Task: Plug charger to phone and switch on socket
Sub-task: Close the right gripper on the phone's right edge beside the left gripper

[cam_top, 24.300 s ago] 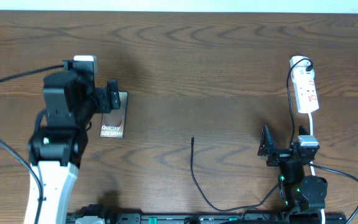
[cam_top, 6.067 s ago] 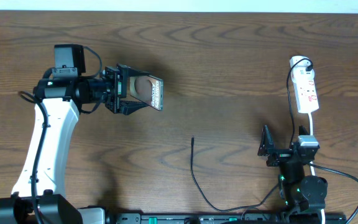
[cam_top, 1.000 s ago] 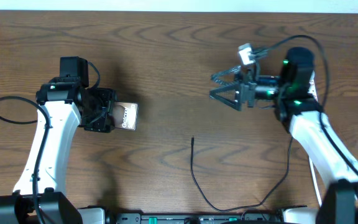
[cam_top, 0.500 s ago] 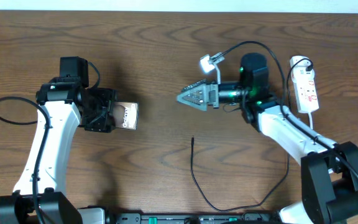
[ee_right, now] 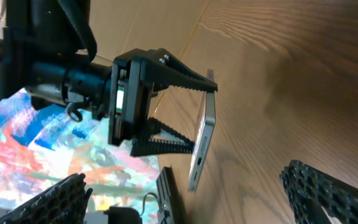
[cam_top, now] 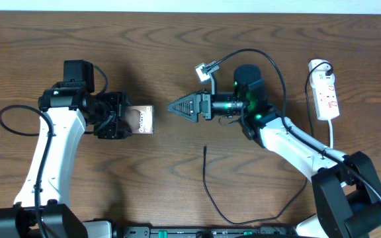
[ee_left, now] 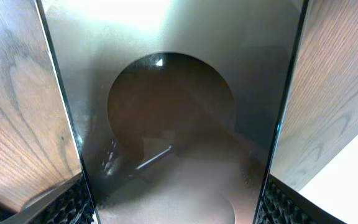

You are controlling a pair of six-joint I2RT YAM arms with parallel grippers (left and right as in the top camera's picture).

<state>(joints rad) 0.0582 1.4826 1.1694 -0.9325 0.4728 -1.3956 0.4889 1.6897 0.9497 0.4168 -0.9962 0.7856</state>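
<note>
The right pincer (cam_top: 177, 106) has swung over toward the phone (cam_top: 141, 120), open and empty; the left pincer (cam_top: 120, 123) clamps it, while the charger's phone end lies loose, the socket (cam_top: 326, 98) untouched.

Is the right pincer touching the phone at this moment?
Apart. The overhead view shows a strip of table between the right pincer and the phone; the right wrist view shows the phone well ahead of that pincer, too.
</note>
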